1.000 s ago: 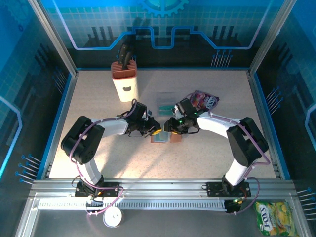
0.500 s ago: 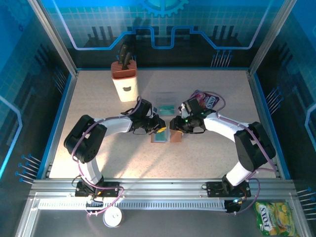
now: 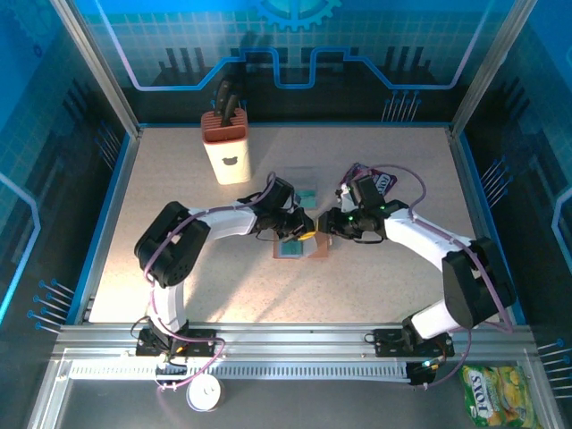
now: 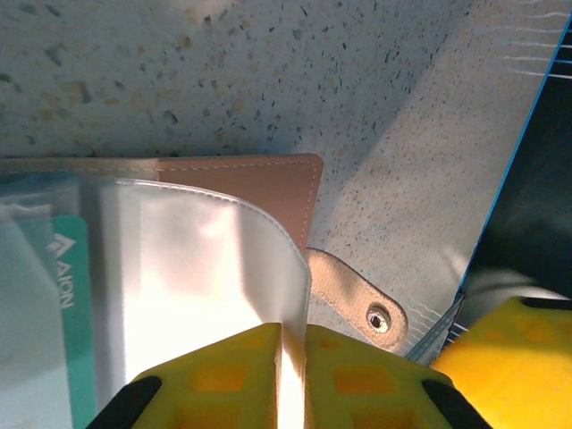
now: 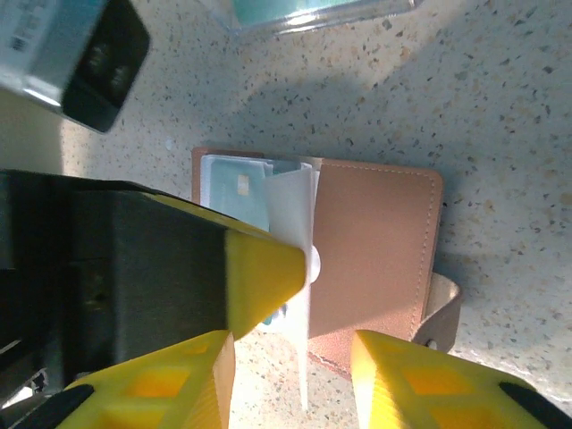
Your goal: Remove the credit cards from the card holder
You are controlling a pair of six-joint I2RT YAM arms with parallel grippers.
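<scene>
Both moved right: left tool [image 3: 304, 233] over the card holder [image 3: 315, 250], right tool [image 3: 327, 223] close by.

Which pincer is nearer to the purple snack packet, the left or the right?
Right. The right pincer sits just near-left of the purple snack packet; the left pincer is farther left, shut on the clear sleeve of the card holder.

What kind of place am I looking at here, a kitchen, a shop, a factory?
Most likely a robot lab's test booth: two arms bolted at the edge of a table, metal posts with printed blue walls, and everyday props, a knife block and card holder.
</scene>
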